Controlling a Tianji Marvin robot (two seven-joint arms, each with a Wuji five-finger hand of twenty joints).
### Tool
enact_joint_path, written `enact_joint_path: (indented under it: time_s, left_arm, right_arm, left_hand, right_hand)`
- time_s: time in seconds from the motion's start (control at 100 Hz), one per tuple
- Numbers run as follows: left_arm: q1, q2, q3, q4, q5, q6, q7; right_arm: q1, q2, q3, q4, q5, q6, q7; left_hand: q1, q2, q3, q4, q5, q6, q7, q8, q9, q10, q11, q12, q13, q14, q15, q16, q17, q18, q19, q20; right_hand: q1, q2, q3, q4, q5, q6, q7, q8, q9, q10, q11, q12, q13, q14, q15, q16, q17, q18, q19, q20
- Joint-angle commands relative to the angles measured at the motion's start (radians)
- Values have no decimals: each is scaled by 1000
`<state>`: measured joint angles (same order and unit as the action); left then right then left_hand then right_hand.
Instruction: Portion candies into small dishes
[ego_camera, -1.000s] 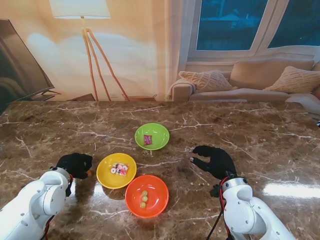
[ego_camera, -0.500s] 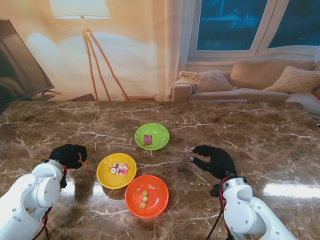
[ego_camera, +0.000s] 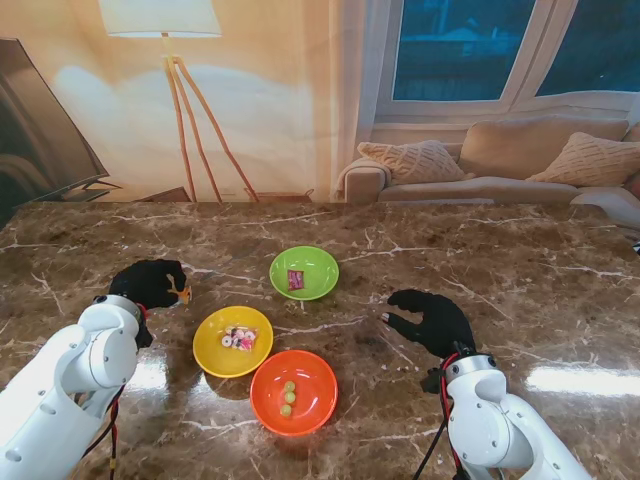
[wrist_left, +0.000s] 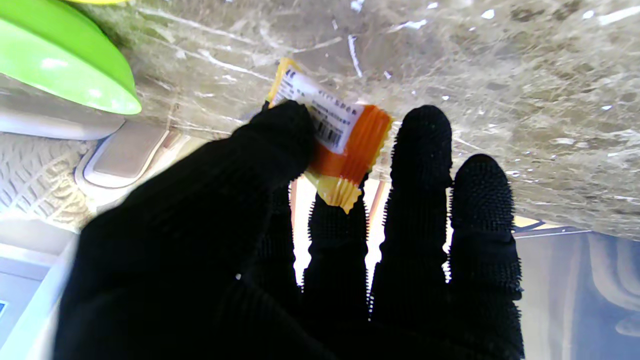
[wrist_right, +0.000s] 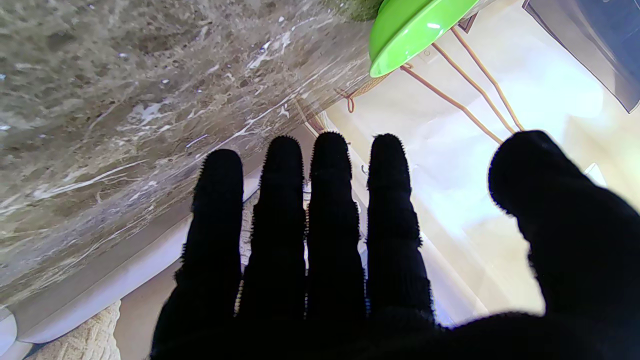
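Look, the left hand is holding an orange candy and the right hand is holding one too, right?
Not quite. The left hand does pinch an orange-wrapped candy between thumb and fingers, but the right hand holds nothing. The right wrist view shows its fingers spread apart with no candy between them.

Left hand (wrist_left: 280, 250) in a black glove has an orange candy (wrist_left: 332, 142) pinched between thumb (wrist_left: 270, 145) and a fingertip, white barcode label facing out. Marble table (wrist_left: 500, 75) behind it. Green dish (wrist_left: 60, 60) sits at about 10 o'clock from the candy.
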<state>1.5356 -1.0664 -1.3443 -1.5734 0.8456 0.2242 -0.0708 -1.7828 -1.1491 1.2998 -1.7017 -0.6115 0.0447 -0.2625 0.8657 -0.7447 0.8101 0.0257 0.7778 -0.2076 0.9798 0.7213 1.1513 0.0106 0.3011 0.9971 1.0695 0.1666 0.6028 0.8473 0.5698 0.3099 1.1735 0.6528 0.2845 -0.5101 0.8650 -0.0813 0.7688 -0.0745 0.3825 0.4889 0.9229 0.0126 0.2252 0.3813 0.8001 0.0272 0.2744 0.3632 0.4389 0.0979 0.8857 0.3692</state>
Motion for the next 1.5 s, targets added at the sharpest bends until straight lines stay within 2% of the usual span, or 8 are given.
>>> enact_joint_path:
  time_s: [0.0,0.34,0.93,1.12,1.21,1.31,1.38,1.49]
  left_arm:
    - [-23,-14,15,-5,-6,3,10]
    - [-179,-47,146,25,-144,54,71]
    - [-476,-134,463,283,-403,62,133]
    - [-523,-149,520,344,-456,46,110]
    - [-538,-158,536,373,-482,31,111]
    - [-546,-160,545,393,-500,9,98]
    - [-548,-158,546,399,-508,-7,89]
    - [-543,-157,541,398,-508,-21,92]
  right_arm:
    - [-9,-2,1,4,5,4,12]
    - [-11,-3,5,3,4,6,7]
    - [-23,-8,29,6,13,-3,-12]
    - [-26,-9,34,5,14,-6,-16]
    - [-27,-9,35,6,15,-8,-17]
    - [-27,-9,35,6,16,-10,-17]
    - [-28,-9,36,7,16,-10,-19]
    - [-27,-9,36,7,16,-9,-20]
  left_hand:
    - [41,-4,75,6,21,-9,4,-19,44,-30,9,29,33,18,13,6,7,-9,-7,-12]
    - [41,-3,74,2,21,-9,4,-23,47,-29,5,29,37,17,14,9,10,-10,-6,-10]
    - [39,0,69,-1,21,-3,2,-33,49,-22,-3,21,38,18,13,5,11,-6,-7,-5]
    - [69,45,-18,-41,2,38,-15,-88,30,7,-29,-11,12,16,-10,-18,-9,-6,-24,-7]
    - [71,61,-129,-54,-22,101,-76,-183,-8,79,-67,-88,-34,4,-65,-97,-37,-21,-55,-29]
    - [-40,32,-174,-89,-16,202,-289,-230,-202,143,126,-476,-109,19,-128,-176,-98,-38,-98,-61]
    - [-112,43,-145,-72,-12,238,-373,-245,-248,153,124,-525,-148,27,-154,-193,-133,-43,-120,-69]
    - [-122,46,-148,-73,0,233,-378,-241,-246,146,137,-531,-150,22,-155,-198,-135,-45,-119,-70]
  right_hand:
    - [-34,16,25,10,7,-18,1,7,10,3,5,19,31,12,9,12,5,-23,30,-14]
    - [-34,16,26,9,5,-16,-1,6,9,5,4,18,31,12,9,12,4,-24,28,-16]
    - [-32,14,26,10,6,-17,0,7,8,2,4,18,31,12,9,12,2,-24,29,-18]
    - [-34,16,26,9,7,-17,0,7,9,5,5,18,30,13,9,12,2,-23,29,-18]
    - [-35,16,25,10,5,-17,-1,6,8,4,4,18,31,14,9,12,2,-22,29,-18]
    - [-35,17,25,10,5,-16,-1,6,8,4,4,18,29,14,8,12,2,-22,29,-18]
    - [-35,16,24,10,6,-18,-1,7,8,3,4,18,30,14,8,12,2,-22,29,-18]
    - [-35,16,25,10,6,-17,0,7,8,5,4,18,29,13,8,12,2,-23,29,-18]
